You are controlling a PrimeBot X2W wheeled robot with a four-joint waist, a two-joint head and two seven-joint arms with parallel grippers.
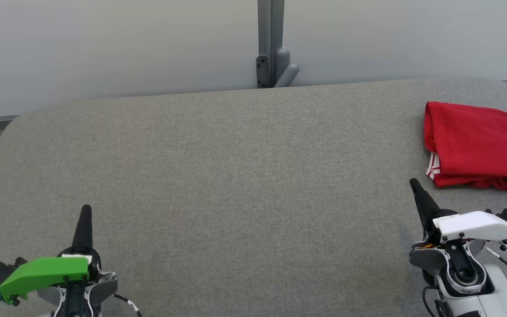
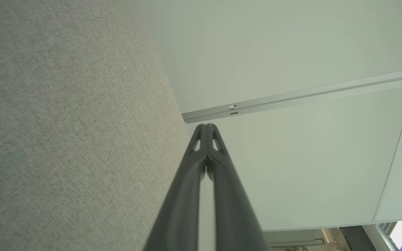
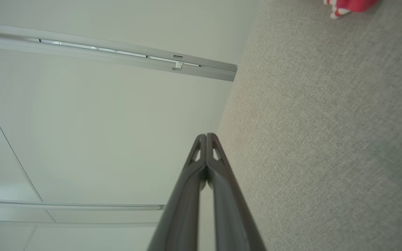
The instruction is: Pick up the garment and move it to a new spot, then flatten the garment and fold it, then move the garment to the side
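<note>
- The garment (image 1: 478,145) is red and lies folded on the far right of the grey table (image 1: 236,176); the right edge of the head view cuts it off.
- Its long axis runs left to right across the table. A rounded fold faces left, toward the table's middle.
- White striped trim shows at its near left corner, and part of a dark numeral shows where the picture ends.
- In the right wrist view, only a red and white corner of the garment (image 3: 349,5) shows at the top edge.
- The left gripper (image 1: 85,215) sits low at the near left under a green cover. Its fingers point away from the robot, well apart from the garment.
- Its jaws are pressed together, tips meeting in the left wrist view (image 2: 206,127), with nothing between them.
- The right gripper (image 1: 415,185) sits at the near right under a white cover. Its fingers lean up and slightly left, with the tip near the garment's near left corner but not touching it.
- Its jaws are also pressed together and empty (image 3: 206,136).
- A grey post (image 1: 271,44) stands against the pale wall behind the table.
</note>
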